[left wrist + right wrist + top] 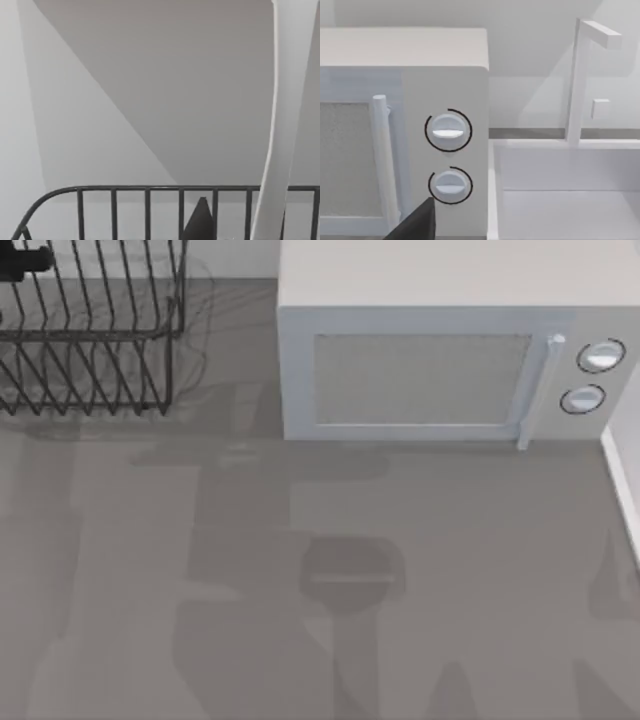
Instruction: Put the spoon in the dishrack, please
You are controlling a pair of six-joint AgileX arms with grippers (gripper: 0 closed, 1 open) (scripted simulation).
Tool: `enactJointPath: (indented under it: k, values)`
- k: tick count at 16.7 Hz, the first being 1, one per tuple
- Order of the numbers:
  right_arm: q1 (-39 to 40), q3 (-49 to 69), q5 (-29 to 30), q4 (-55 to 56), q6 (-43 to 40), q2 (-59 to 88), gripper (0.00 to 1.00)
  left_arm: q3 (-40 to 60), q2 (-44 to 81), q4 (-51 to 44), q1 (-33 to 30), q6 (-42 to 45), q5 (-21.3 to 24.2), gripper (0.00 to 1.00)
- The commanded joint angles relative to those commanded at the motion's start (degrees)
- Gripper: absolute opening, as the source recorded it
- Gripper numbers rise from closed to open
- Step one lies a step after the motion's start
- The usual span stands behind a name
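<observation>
The dishrack (90,350) of dark wire bars stands at the table's back left; its rim (165,189) also runs across the left wrist view. My left gripper (25,262) hovers over the rack's far left part, and one dark fingertip (200,222) shows just below the rim. The spoon's thin white handle (282,125) rises in the air beside that fingertip, held up off the table over the rack. Its bowl and knob are out of view. My right gripper (415,225) is off to the right, in front of the microwave's knobs.
A light grey microwave (450,350) with a closed door and two knobs (448,131) stands at the back, right of the rack. A white sink (565,200) with a faucet (575,75) lies to the microwave's right. The table's front is bare grey surface (320,620).
</observation>
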Motion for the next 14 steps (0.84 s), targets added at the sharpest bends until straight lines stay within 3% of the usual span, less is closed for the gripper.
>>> enactJointPath:
  k: [8, 14]
  values:
    - [0.0, 0.0, 0.0, 0.0, 0.0, 0.0, 1.00, 0.0, 0.0, 0.0, 0.0, 0.0, 0.0, 0.98]
    - [0.0, 0.0, 0.0, 0.0, 0.0, 0.0, 1.00, 0.0, 0.0, 0.0, 0.0, 0.0, 0.0, 1.00]
